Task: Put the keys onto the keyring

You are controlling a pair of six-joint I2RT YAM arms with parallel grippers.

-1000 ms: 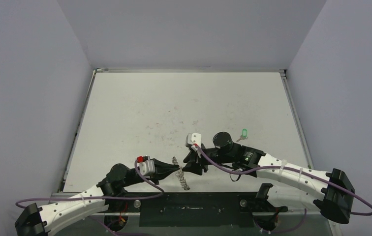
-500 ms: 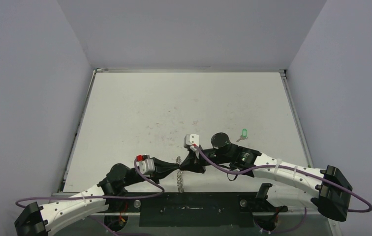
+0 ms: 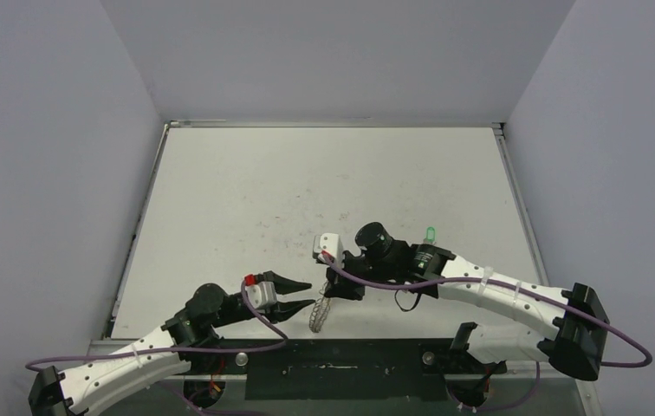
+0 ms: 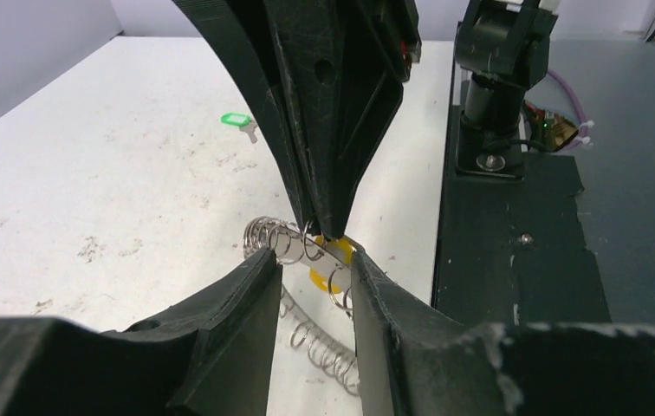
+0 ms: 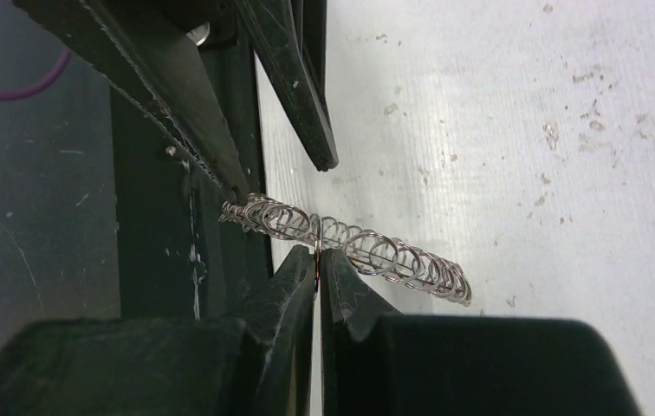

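I'm pinching the keyring (image 5: pixel 376 253) edge-on, silvery w/ wire loops, low centre of top view; yellow key (image 4: pixel 318 277) is peeking thru its loops. The green key (image 3: pixel 431 233) is lying centre-right, well apart.

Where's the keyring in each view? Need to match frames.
Top external: keyring low centre, near the table's front edge.
Left wrist: keyring centre, just past the left gripper.
Right wrist: keyring mid-frame, pinched in the right gripper.
Shared landmark: black base plate, in all three.

Loops of the keyring (image 4: pixel 274 239) hide most of the yellow key (image 4: pixel 319 279); the green key (image 3: pixel 431 232) shows too small to tell its blade.
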